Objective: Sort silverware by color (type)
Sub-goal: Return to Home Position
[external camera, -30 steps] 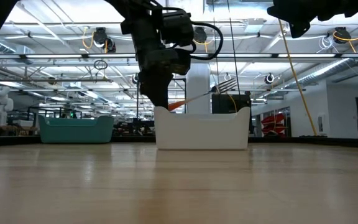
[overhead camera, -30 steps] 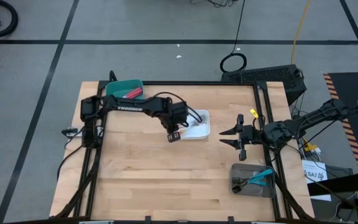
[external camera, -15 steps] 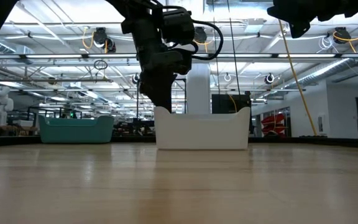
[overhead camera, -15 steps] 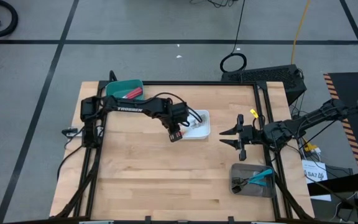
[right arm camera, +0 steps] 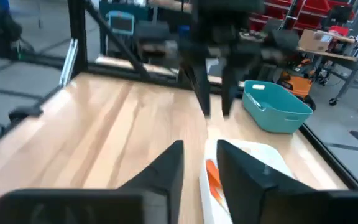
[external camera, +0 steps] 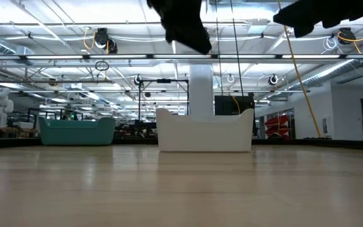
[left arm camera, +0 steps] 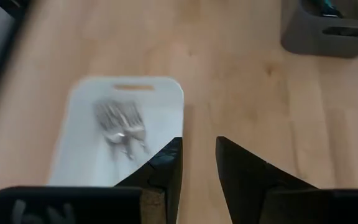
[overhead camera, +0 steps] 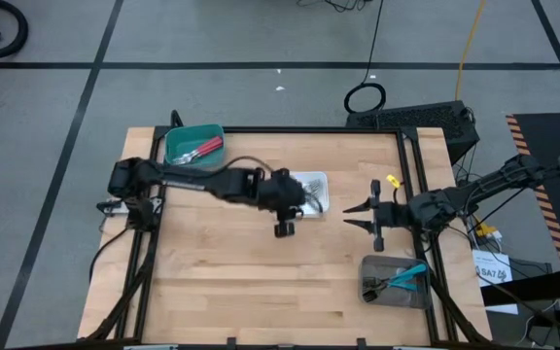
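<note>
Several shiny forks [left arm camera: 120, 124] in rounded white tray [left arm camera: 161, 111], left jaws parted, right jaws parted

The left claw [overhead camera: 283, 229] hangs over bare tabletop [overhead camera: 231, 282], high above the rim of the white tray [external camera: 205, 132] just beside it, so that wall does not block it. An open strip of wood runs between this claw and the right claw [overhead camera: 351, 216], with the tray's corner edging into it. The grey tray [overhead camera: 372, 264] sits near the right claw, below its level. The teal tray [overhead camera: 181, 141] lies well apart from the left claw, beside its arm. The wide wood on that claw's other side is open.
</note>
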Robot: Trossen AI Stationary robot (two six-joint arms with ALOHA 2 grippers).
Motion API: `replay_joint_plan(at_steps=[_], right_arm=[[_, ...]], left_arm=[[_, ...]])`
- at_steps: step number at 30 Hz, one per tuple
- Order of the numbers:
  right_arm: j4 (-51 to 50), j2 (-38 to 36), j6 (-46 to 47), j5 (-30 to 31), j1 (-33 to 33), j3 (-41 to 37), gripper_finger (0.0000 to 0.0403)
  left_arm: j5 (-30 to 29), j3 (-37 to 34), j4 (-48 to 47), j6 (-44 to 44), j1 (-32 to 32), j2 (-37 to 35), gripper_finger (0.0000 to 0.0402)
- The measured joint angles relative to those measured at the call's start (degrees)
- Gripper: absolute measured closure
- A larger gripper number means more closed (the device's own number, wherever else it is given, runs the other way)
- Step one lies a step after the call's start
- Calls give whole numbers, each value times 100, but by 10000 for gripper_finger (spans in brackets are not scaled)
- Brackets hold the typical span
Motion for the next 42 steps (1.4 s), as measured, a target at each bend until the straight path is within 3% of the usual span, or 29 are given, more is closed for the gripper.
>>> replay_joint_plan(at_steps=[4, 8, 11, 13, 15, 19, 26, 31, 36, 42], right_arm=[[-194, 10, -208, 0, 34, -2, 354], [-161, 14, -360, -11, 53, -1, 397], [-166, 14, -356, 0, 89, -1, 396], [-182, 27, -363, 1, 134, -2, 400], [-192, 17, -412, 0, 163, -1, 400], [-200, 16, -670, -4, 195, 0, 401], [-242, 70, -1121, -452, 239, -2, 402], [-245, 74, -1156, -463, 230, -122, 402], [-45, -27, -1163, -456, 219, -523, 402], [308, -223, -1281, -627, 176, -929, 402]], left_arm=[[-963, -81, 306, 249, -641, -130, 296], [-1054, -436, 1030, 493, -1051, -257, 310], [-1164, -848, 1456, 419, -1127, -489, 347], [-1412, -1438, 1478, 354, -1192, -854, 378], [-1427, -1987, 2104, 293, -1211, -1239, 393], [-1474, -3095, 2965, 198, -1294, -2328, 394], [-1546, -4565, 3458, 218, -1519, -3733, 394], [-1730, -5366, 4020, 379, -1685, -4319, 395], [-1798, -5847, 3954, 544, -1687, -4873, 395], [-1795, -6562, 4580, 783, -1677, -5128, 395]])
